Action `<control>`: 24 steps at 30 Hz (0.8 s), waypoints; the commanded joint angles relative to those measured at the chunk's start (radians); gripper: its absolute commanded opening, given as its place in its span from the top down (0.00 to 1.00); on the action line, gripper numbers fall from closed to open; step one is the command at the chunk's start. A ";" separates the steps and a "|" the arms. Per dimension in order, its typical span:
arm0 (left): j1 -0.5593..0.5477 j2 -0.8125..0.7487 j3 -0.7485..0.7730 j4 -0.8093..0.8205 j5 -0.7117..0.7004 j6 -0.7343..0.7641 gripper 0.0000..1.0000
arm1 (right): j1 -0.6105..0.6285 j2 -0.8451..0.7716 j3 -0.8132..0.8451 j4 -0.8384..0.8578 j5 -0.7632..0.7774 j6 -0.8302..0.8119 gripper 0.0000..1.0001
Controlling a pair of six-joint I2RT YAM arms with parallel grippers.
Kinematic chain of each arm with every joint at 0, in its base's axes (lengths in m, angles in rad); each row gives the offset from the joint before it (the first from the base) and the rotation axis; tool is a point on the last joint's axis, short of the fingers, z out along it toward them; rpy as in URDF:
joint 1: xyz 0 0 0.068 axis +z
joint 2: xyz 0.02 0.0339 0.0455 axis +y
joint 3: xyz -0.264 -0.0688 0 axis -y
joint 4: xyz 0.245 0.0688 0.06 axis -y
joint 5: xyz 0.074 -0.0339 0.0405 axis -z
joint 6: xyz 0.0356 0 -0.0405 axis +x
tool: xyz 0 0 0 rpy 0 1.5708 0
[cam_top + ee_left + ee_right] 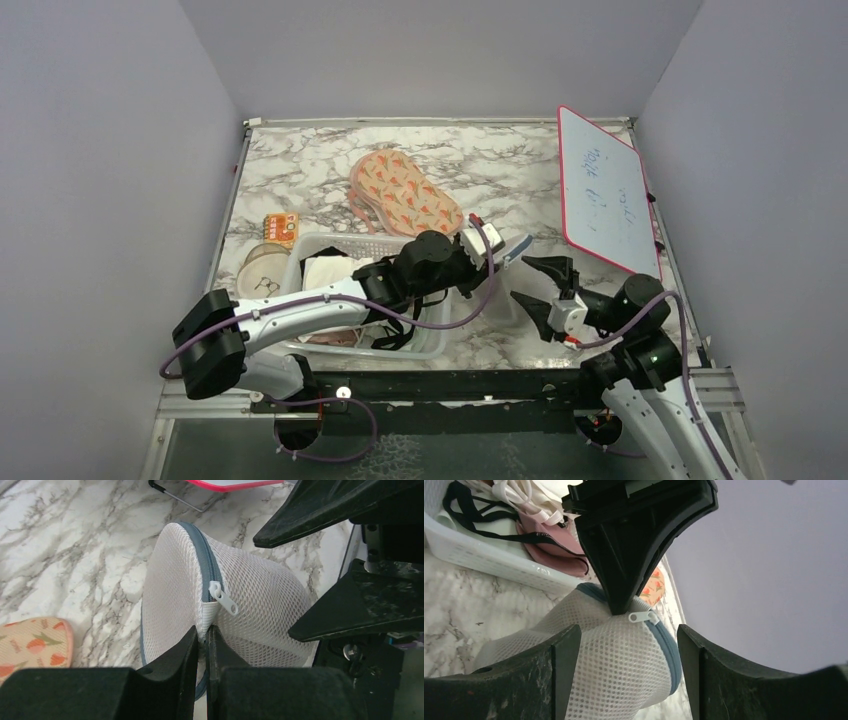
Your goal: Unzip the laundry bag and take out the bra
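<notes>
Left and right jaws at the laundry bag. The left gripper is pinching a small fold of white mesh on the laundry bag, its jaws closed tight on the fabric so that almost no gap is showing between them. The white zipper pull is lying just beyond the tips of these jaws and slightly to one side, apart from them, at the end of the grey-blue zipper tape that is curving away over the round end of the bag. The right gripper is standing with its jaws spread wide, and the bag is hanging between them above the marble counter; whether either right finger is touching the mesh cannot be told. Seen from the right wrist, the left jaws are coming down on the bag from above, meeting it right beside the pull. What the bag is holding cannot be made out through the mesh. Behind the left jaws, a white slatted basket is holding a dusty pink garment with black straps. A peach printed pad is lying on the counter well apart from both jaws.
</notes>
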 commanded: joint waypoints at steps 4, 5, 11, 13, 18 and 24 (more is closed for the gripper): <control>0.008 0.033 0.050 0.018 0.117 -0.126 1.00 | 0.007 0.026 -0.074 0.215 -0.069 -0.138 0.39; 0.010 0.035 0.056 0.016 0.126 -0.132 1.00 | 0.006 0.027 -0.083 0.237 -0.068 -0.126 0.40; 0.020 0.037 0.063 0.013 0.161 -0.155 1.00 | 0.013 0.068 -0.081 0.213 -0.087 -0.175 0.53; 0.023 0.038 0.066 0.014 0.170 -0.165 1.00 | 0.013 0.081 -0.074 0.207 -0.076 -0.181 0.54; 0.033 0.042 0.072 0.011 0.191 -0.191 1.00 | 0.018 0.114 -0.061 0.186 -0.046 -0.216 0.59; 0.033 0.037 0.071 0.011 0.201 -0.194 1.00 | 0.018 0.120 -0.052 0.217 0.026 -0.201 0.72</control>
